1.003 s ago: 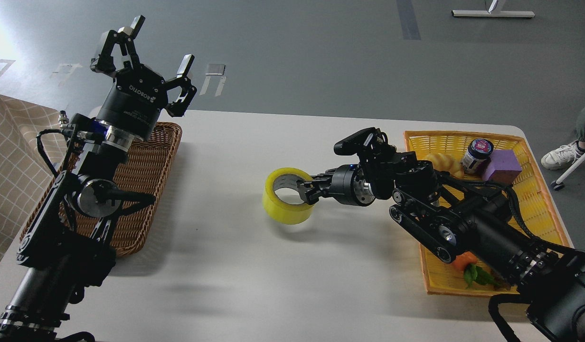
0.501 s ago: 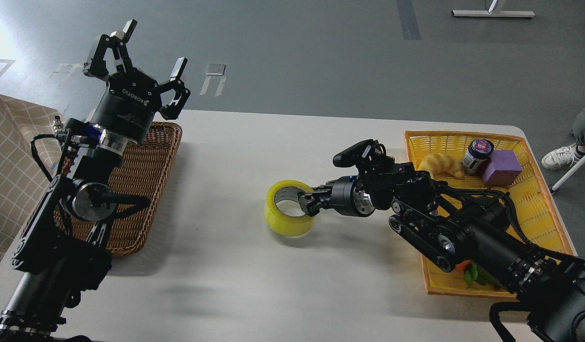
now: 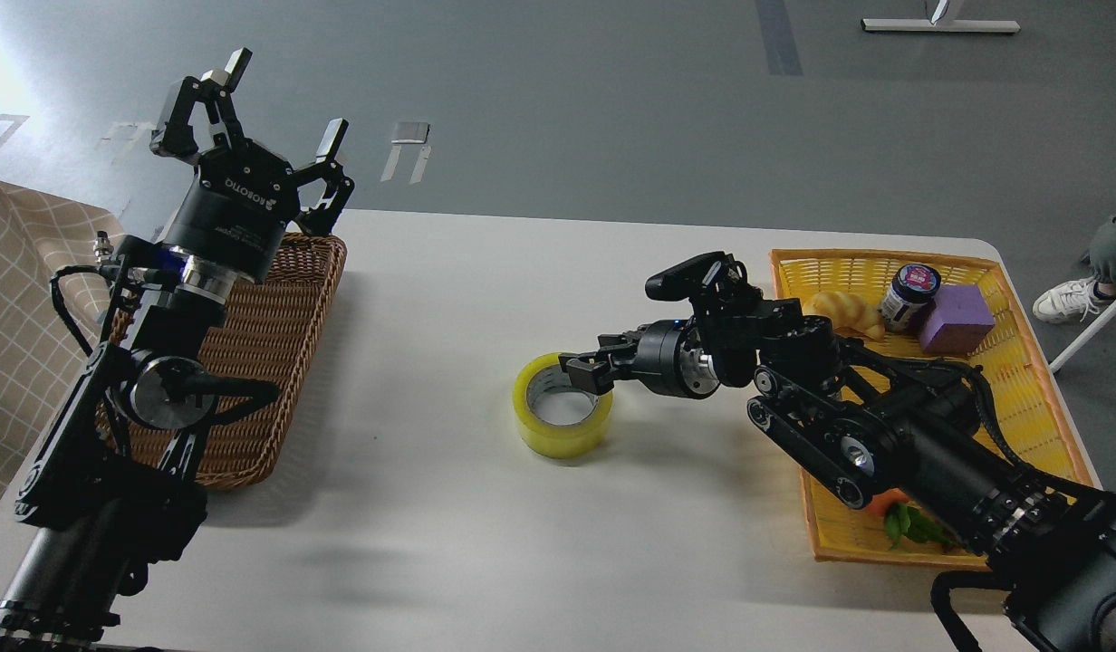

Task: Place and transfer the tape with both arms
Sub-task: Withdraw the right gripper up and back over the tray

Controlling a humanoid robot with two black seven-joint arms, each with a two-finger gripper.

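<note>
The yellow tape (image 3: 562, 412) lies flat on the white table (image 3: 413, 525), near its middle, with its grey-white core facing up. My right gripper (image 3: 587, 369) hovers just over the tape's far right rim. Its fingers are parted, and the tape rests on the table. My left gripper (image 3: 250, 104) is open and empty. It is raised high above the far end of the brown wicker basket (image 3: 268, 362) at the left, with its fingers pointing up and away.
A yellow basket (image 3: 1029, 389) at the right holds a croissant (image 3: 839, 308), a dark jar (image 3: 911, 294), a purple block (image 3: 957, 317) and a toy carrot (image 3: 893, 516); my right arm passes over it. A checked cloth (image 3: 24, 299) lies at the far left. A person's shoe (image 3: 1070, 299) is beyond the table.
The tape was tilted and held by its rim in my right gripper; now it lies flat on the table and the fingers have parted. My left gripper drifted slightly left.
</note>
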